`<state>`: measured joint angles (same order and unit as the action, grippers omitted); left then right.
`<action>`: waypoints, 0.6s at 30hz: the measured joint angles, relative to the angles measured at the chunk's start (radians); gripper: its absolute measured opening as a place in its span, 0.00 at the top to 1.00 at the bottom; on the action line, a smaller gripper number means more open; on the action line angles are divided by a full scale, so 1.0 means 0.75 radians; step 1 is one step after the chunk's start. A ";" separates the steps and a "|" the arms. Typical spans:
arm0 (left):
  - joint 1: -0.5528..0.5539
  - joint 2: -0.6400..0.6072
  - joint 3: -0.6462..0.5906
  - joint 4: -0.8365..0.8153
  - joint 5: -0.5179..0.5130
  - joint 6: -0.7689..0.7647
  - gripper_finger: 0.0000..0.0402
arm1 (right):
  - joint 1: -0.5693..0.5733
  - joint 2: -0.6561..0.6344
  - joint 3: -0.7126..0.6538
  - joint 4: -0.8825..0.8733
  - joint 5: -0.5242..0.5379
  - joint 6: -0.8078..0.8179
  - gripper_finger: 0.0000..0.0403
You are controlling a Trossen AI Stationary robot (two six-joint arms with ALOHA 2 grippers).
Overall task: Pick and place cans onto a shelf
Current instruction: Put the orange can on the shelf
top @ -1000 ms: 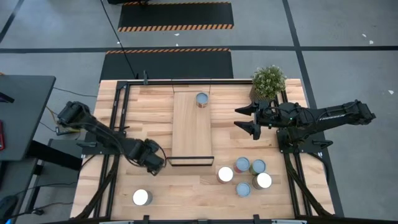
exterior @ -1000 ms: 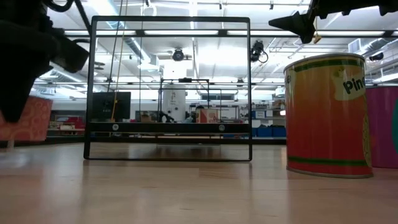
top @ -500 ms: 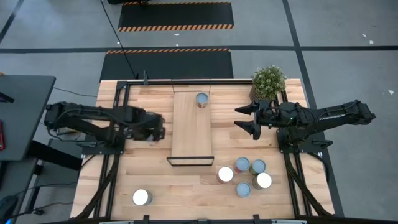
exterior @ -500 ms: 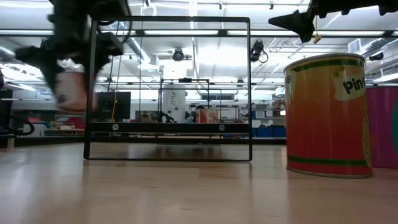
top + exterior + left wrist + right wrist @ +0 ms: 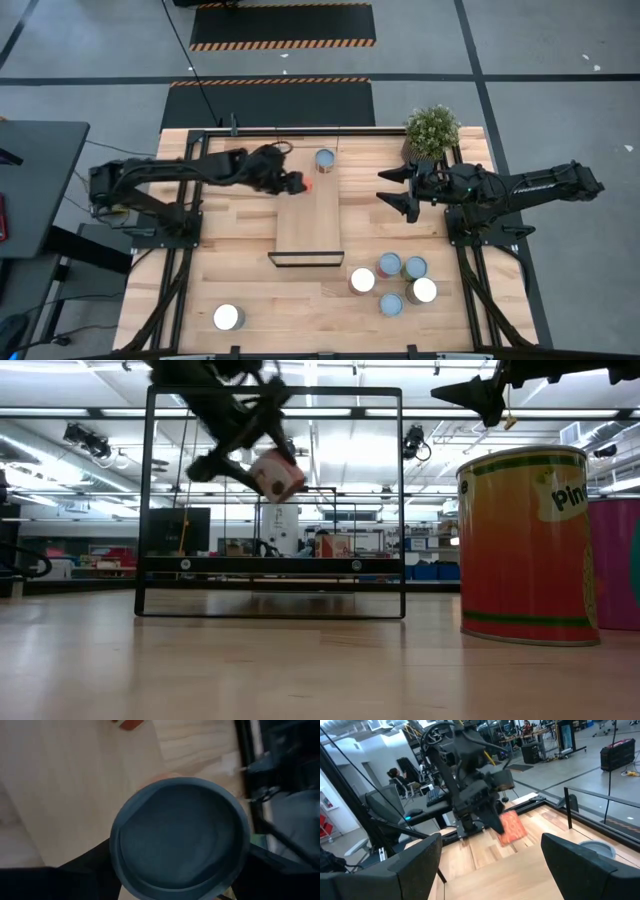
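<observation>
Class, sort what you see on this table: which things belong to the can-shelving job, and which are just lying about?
Job:
- shelf
- can on shelf
- reddish can held by left claw
- five clustered cans
- lone can

Lying about:
- potted plant

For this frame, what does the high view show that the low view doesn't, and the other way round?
Only the high view: the can already on the shelf, the lone can at the table's near left, and the plant.

Only the low view: the orange can's label, and the held can hanging above the board.

Both: the left gripper holding a reddish can over the shelf.
</observation>
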<state>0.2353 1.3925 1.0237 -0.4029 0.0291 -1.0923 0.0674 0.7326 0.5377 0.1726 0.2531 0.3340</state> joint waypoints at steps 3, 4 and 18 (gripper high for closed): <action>0.031 0.126 0.126 -0.042 0.029 0.103 0.29 | -0.006 0.000 0.000 0.002 0.000 0.003 0.13; 0.041 0.169 0.170 -0.058 0.049 0.137 0.29 | -0.007 0.000 0.000 0.002 0.001 0.003 0.13; 0.070 0.628 0.592 -0.434 0.165 0.670 0.28 | -0.007 0.000 0.000 -0.001 0.010 0.005 0.13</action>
<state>0.2874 1.8637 1.4677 -0.7286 0.1532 -0.5897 0.0624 0.7326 0.5377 0.1719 0.2609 0.3378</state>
